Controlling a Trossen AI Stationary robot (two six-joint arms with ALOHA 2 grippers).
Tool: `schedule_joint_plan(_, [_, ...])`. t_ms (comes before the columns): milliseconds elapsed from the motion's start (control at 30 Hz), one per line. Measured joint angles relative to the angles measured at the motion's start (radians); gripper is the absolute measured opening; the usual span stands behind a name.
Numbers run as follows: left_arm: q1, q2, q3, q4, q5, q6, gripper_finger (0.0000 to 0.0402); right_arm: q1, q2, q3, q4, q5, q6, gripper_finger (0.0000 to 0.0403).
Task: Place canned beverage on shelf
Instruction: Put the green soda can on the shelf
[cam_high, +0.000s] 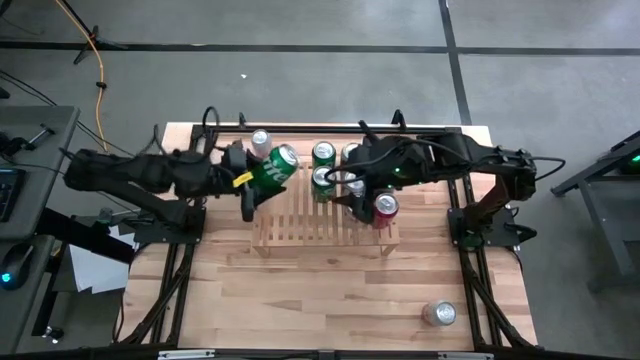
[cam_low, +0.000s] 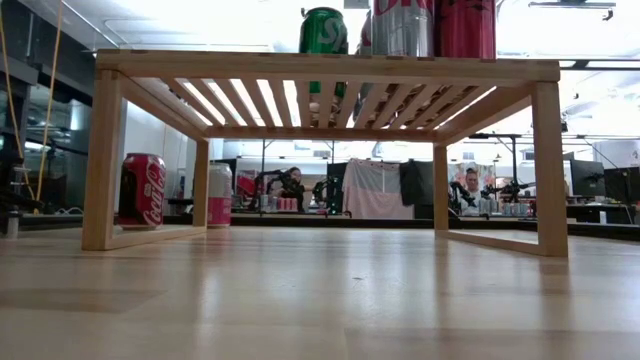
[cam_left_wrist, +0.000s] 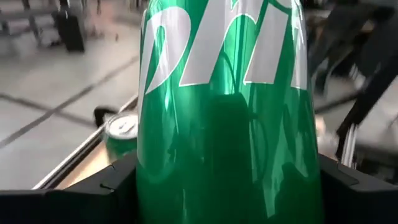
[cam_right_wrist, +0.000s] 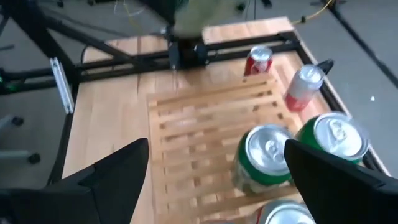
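The light wooden slatted shelf (cam_high: 300, 225) stands mid-table. Two green cans (cam_high: 323, 153) (cam_right_wrist: 264, 155), two silver cans (cam_high: 350, 152) and a red can (cam_high: 385, 207) stand on its right part. My left gripper (cam_high: 250, 188) is shut on a green Sprite can (cam_high: 275, 167), above the shelf's far left corner. My right gripper (cam_right_wrist: 217, 186) is open over the shelf's right part (cam_high: 352, 195), near the standing cans, and I see it touch nothing. In the low view the shelf (cam_low: 320, 68) carries cans on top. My left gripper pinches the green can's side wall (cam_left_wrist: 149, 186) between its two fingers (cam_left_wrist: 115, 183), one on each side of the body. The fingers come level from the table's left. The can is lifted clear of the shelf and tilted, its top (cam_high: 288, 155) toward the far right.
A red Coca-Cola can (cam_low: 143, 190) and a pink-and-white can (cam_low: 220, 195) stand on the table behind the shelf's left end; one shows in the high view (cam_high: 262, 140). A loose can (cam_high: 440, 313) lies near the table's front right. Bare tabletop lies in front of the shelf.
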Motion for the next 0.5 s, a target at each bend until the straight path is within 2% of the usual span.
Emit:
schedule_joint_plan(167, [-0.029, -0.033, -0.255, 0.473, -0.058, -0.001, 0.0279, -0.001, 0.007, 0.000, 0.096, 0.029, -0.004, 0.0359])
schedule_joint_plan(267, [-0.033, 0.001, -0.325, 0.708, -0.172, 0.029, 0.0279, -0.016, 0.023, 0.000, 0.223, 0.067, 0.005, 0.0360])
schedule_joint_plan(367, [-0.032, 0.057, -0.318, 0.804, -0.320, 0.083, 0.0279, -0.041, 0.047, 0.000, 0.359, 0.110, 0.077, 0.0360])
schedule_joint_plan(500, [-0.032, 0.135, -0.251, 0.811, -0.474, 0.155, 0.0279, -0.067, 0.075, 0.000, 0.496, 0.162, 0.196, 0.0360])
